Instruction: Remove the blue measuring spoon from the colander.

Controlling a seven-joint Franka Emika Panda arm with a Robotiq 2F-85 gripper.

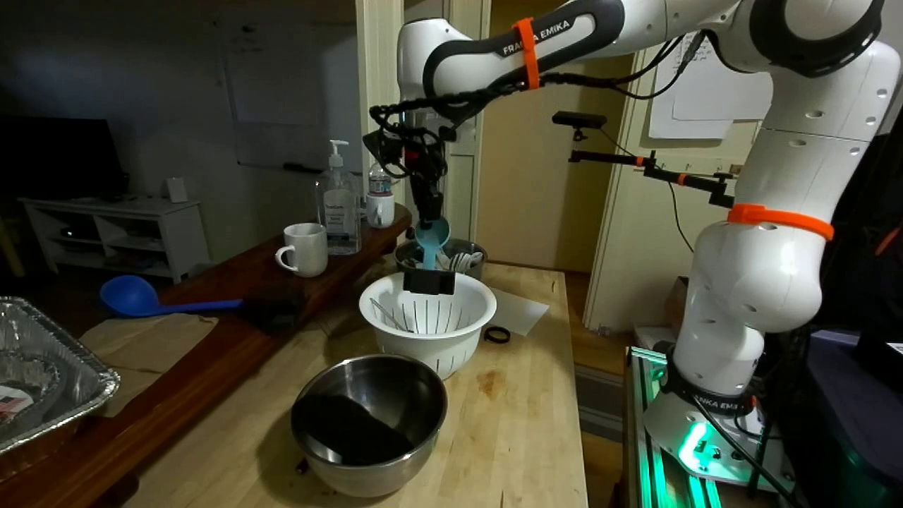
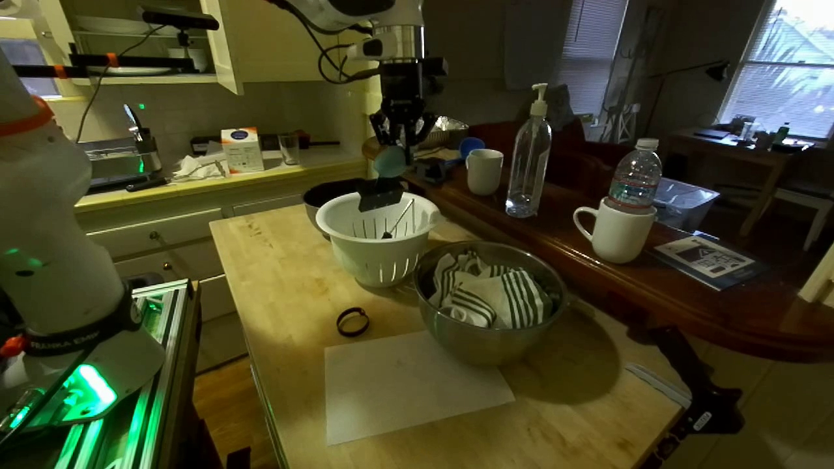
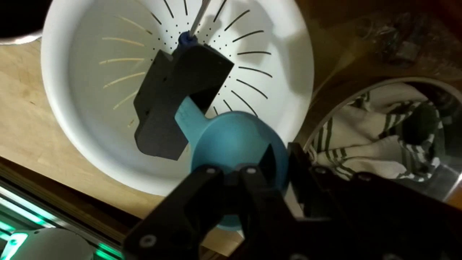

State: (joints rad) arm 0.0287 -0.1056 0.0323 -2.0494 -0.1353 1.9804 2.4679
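The blue measuring spoon (image 1: 432, 234) hangs bowl up, handle down, over the white colander (image 1: 423, 340). It also shows in an exterior view (image 2: 389, 161) and in the wrist view (image 3: 234, 137). A black block (image 1: 429, 282) is on its handle end, at about the height of the colander's rim; how far it dips inside, I cannot tell. My gripper (image 3: 282, 160) is shut on the wall of the spoon's bowl, one finger inside and one outside. In both exterior views the gripper (image 1: 429, 220) (image 2: 405, 153) points down above the colander (image 2: 380, 257).
A thin metal tool with a dark blue end (image 3: 187, 39) lies in the colander. A steel bowl with striped cloth (image 2: 492, 345) and another steel bowl (image 1: 381, 476) stand on either side. A black ring (image 2: 352, 322) and paper (image 2: 410, 391) lie nearby. A raised ledge holds mugs, bottles and a blue ladle (image 1: 130, 296).
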